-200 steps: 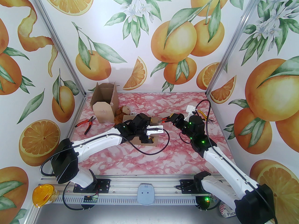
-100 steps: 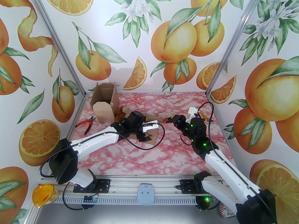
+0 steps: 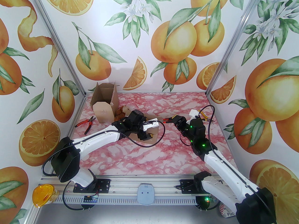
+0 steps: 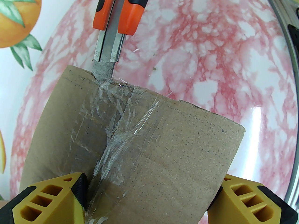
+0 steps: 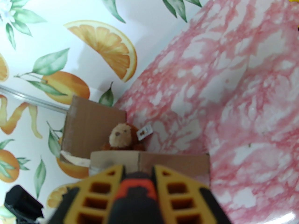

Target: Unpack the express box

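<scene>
While the taped express box (image 4: 149, 148), near the opened carton (image 3: 104, 104), was straddled by the spread left gripper (image 4: 151, 181), its seam was judged barely entered by the knife (image 4: 114, 31) pinched in the right gripper (image 5: 139, 169), with unpacking outstanding.

Walls (image 3: 149, 55) printed with oranges, green leaves and white blossoms close in three sides. Silver metal posts (image 3: 238, 31) run up the corners. The tabletop (image 3: 149, 157) is glossy pink-and-white marble, with a bright glare (image 4: 258, 115).
</scene>
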`<state>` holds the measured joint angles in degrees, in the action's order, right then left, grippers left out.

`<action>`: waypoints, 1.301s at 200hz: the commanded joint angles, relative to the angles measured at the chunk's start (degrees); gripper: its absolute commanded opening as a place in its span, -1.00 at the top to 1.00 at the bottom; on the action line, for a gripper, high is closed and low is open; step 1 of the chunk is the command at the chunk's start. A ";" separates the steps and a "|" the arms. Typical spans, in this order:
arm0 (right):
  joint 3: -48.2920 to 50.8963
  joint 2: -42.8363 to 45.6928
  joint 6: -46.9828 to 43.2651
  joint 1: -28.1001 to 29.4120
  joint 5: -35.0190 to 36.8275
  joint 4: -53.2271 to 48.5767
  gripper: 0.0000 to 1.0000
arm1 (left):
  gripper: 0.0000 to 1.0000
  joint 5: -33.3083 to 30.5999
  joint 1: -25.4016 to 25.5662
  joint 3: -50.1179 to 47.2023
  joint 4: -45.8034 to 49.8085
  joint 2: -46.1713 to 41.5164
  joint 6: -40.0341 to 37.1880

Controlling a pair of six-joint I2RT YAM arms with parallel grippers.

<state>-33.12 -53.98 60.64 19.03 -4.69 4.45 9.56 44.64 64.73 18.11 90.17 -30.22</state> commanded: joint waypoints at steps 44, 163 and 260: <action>0.25 2.41 -3.22 1.24 -9.35 -11.76 1.00 | -0.62 -6.78 -3.48 3.18 -4.08 1.33 6.66; -0.52 4.53 -3.77 0.91 -12.47 -15.39 1.00 | -0.61 -6.60 -4.18 3.48 -1.51 1.93 6.75; -0.61 5.87 -3.07 -4.71 -18.62 -15.63 1.00 | -0.61 -3.81 -4.23 3.03 0.75 2.16 5.47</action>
<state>-33.32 -49.45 58.72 14.33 -12.43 -2.68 13.19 44.53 66.11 20.21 91.02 -28.91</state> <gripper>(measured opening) 0.210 0.807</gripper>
